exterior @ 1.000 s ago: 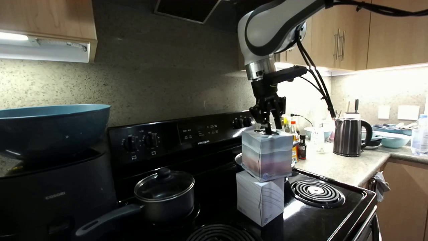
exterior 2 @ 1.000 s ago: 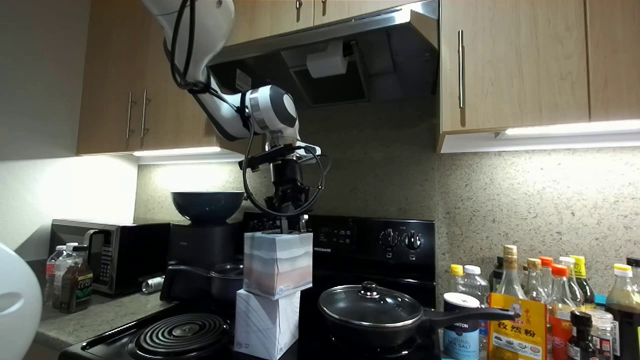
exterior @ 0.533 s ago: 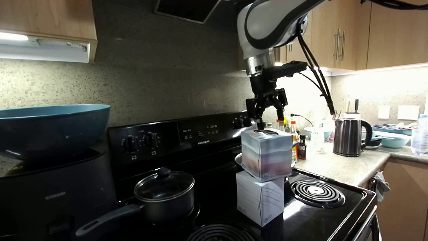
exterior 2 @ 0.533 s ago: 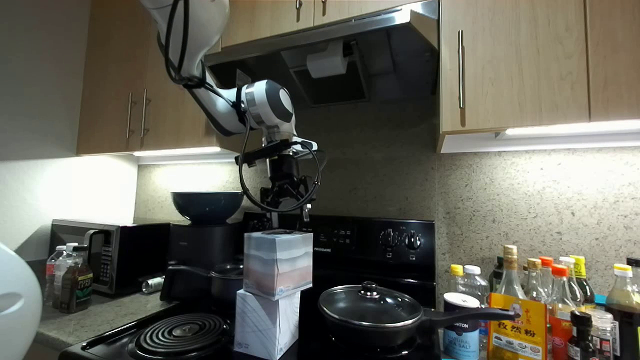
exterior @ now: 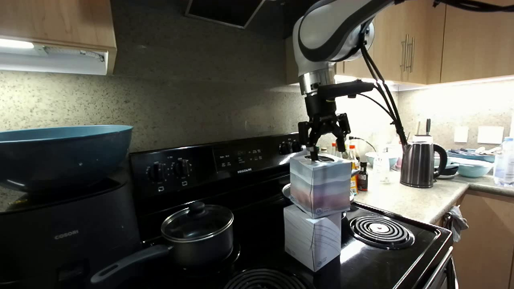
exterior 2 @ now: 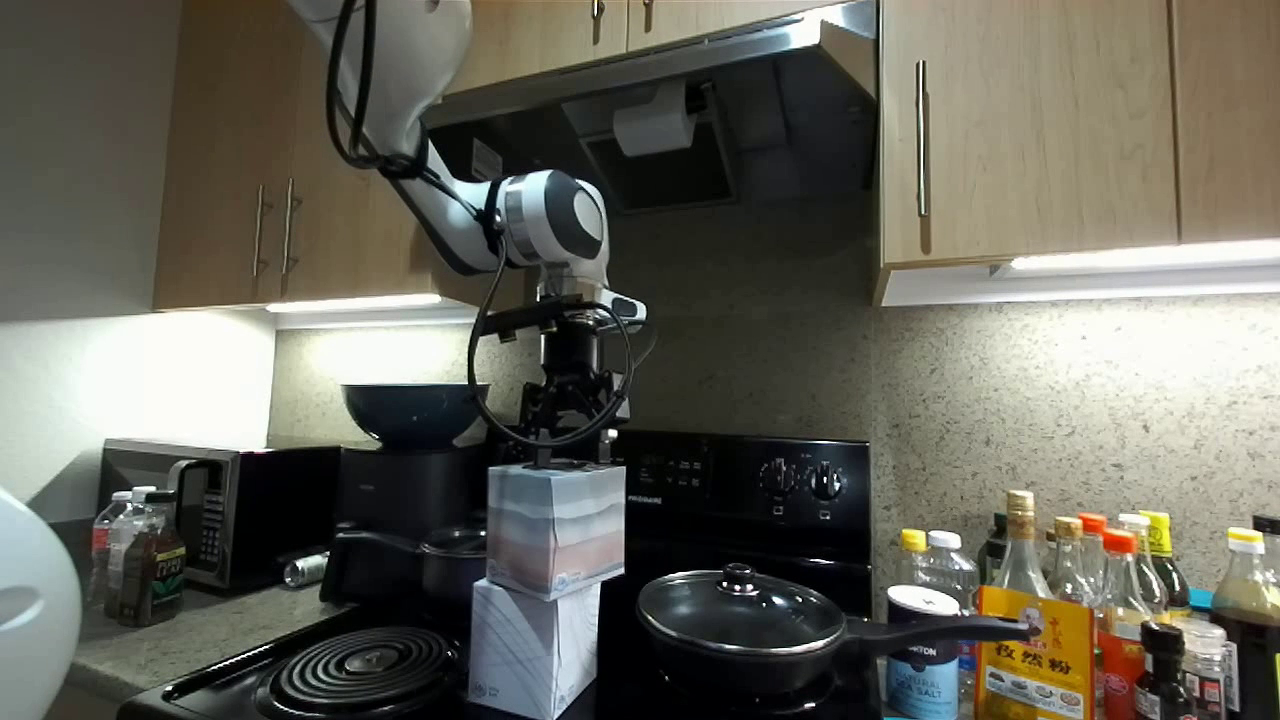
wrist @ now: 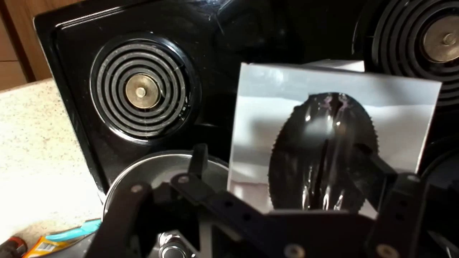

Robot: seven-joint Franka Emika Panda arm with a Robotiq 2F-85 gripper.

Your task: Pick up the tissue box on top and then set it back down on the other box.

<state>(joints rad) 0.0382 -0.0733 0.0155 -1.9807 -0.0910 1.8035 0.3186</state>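
Above upper tissue box [exterior: 319,186], arm [exterior: 336,30] bent, fingers [exterior: 340,144] downward, parted

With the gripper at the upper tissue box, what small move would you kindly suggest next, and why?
I'd probably lower the gripper slightly, straight down: it stands open, and in the wrist view one finger shows over the oval slot of the upper tissue box, the other finger beyond its edge, so lowering should likely let them straddle its side.
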